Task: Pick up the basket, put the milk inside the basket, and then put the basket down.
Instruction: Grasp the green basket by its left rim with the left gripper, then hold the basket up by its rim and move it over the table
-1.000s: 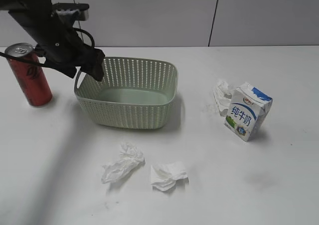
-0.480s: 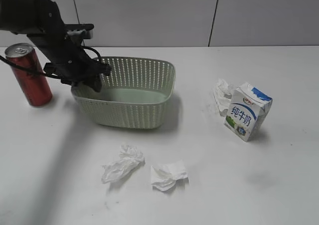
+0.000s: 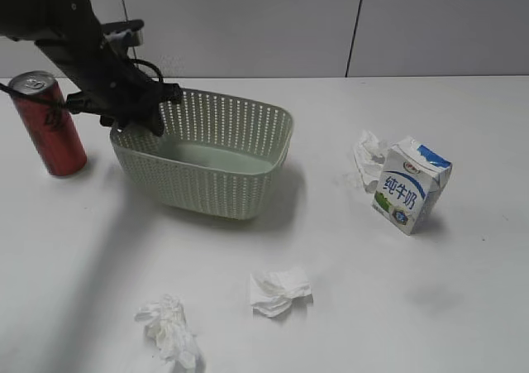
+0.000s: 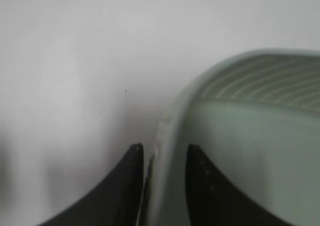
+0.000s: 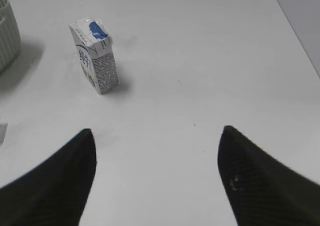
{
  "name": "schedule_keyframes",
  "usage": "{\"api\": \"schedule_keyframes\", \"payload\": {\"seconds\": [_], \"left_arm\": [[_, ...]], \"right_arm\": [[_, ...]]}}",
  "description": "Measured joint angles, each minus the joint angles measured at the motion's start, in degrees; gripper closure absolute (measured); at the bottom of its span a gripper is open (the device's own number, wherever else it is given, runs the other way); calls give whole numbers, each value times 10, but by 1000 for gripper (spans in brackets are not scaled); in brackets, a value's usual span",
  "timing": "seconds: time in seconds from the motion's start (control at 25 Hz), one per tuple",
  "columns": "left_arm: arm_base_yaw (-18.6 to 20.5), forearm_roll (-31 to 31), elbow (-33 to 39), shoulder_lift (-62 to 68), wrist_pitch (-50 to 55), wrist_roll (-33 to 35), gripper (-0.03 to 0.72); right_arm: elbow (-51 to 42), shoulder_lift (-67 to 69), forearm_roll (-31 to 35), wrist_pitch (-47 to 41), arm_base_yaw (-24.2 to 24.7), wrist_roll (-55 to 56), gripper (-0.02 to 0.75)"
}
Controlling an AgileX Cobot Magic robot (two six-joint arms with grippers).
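The pale green perforated basket [image 3: 216, 154] is tilted, its left end raised off the white table. My left gripper [image 3: 142, 111] is shut on the basket's left rim; in the left wrist view the rim [image 4: 172, 136] runs between my two black fingers [image 4: 162, 151]. The milk, a white gable-top carton with a blue top [image 3: 410, 184], stands upright on the right of the table, apart from the basket; it also shows in the right wrist view [image 5: 95, 55]. My right gripper [image 5: 156, 136] is open and empty, above bare table nearer than the milk.
A red can [image 3: 50, 123] stands upright left of the basket, close to my left arm. Crumpled white tissues lie in front of the basket [image 3: 281, 292], at the front left [image 3: 171, 332] and beside the milk [image 3: 368, 158]. A grey wall runs behind the table.
My left gripper has lifted the basket's left end, tilting and shifting the basket slightly left. The crumpled tissue in front of the basket has moved to the front left.
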State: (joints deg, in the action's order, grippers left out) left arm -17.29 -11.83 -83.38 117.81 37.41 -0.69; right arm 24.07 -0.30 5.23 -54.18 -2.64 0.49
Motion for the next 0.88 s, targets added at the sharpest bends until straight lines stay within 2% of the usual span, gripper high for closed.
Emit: {"api": "schedule_keyframes", "payload": {"seconds": [0.32, 0.56, 0.88], "left_arm": [[-3, 8, 0, -59, 16, -66, 462], [-3, 10, 0, -64, 47, -90, 462], [-3, 11, 0, -73, 50, -97, 462]], "right_arm": [[0, 0, 0, 0, 0, 0, 164], [4, 0, -1, 1, 0, 0, 164], [26, 60, -1, 150, 0, -19, 163]]}}
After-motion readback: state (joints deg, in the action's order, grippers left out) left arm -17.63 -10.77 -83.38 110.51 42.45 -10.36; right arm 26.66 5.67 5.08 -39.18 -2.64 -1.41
